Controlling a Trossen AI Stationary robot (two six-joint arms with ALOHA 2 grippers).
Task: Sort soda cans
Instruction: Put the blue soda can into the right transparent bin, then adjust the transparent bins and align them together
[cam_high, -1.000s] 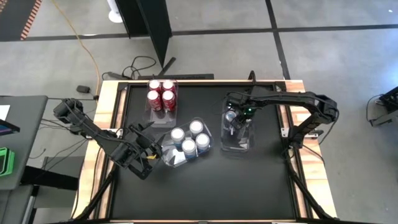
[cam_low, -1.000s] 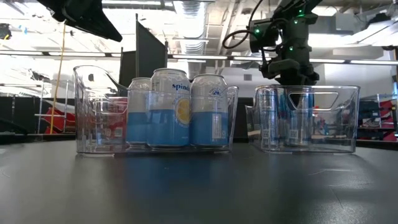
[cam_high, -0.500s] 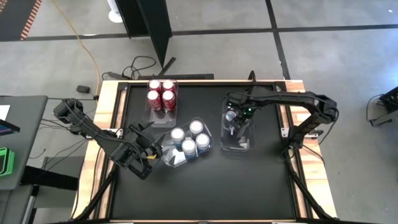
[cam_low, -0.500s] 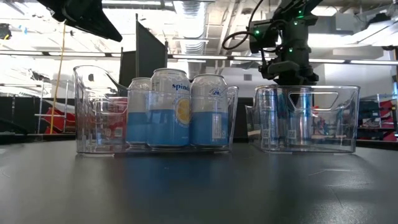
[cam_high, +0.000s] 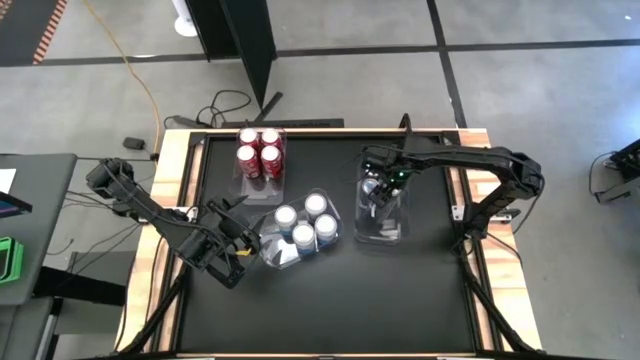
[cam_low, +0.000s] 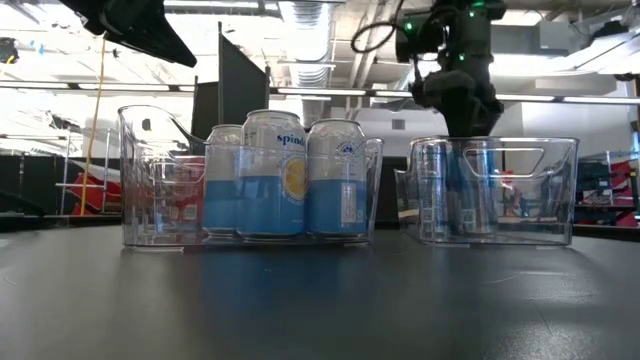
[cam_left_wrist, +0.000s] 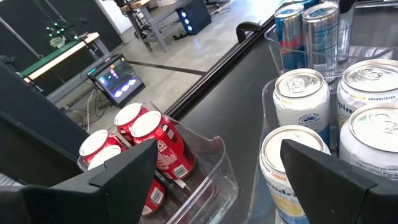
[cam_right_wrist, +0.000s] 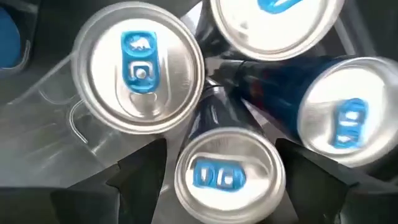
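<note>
Several slim dark blue soda cans (cam_right_wrist: 140, 74) stand upright in the clear bin (cam_high: 385, 235) at the table's right. My right gripper (cam_right_wrist: 219, 152) hangs open just above them, pointing down, a finger on either side of one can's top (cam_right_wrist: 227, 168) without touching it. In the low view it (cam_low: 468, 108) is above the bin's rim. Several silver-white and light blue cans (cam_high: 303, 222) stand in the middle bin. Several red cans (cam_high: 259, 152) stand in the far-left bin. My left gripper (cam_high: 240, 243) waits open beside the middle bin's left end.
The three clear bins take up the table's middle and far part, and the black near half lies in front of them (cam_high: 330, 310). A dark upright panel (cam_high: 250, 50) stands beyond the far edge. Wooden borders (cam_high: 172, 200) run along the table's sides.
My right gripper has risen straight up out of the right bin, from between the dark blue cans to above the bin's rim. The cans have stayed standing in the bin.
</note>
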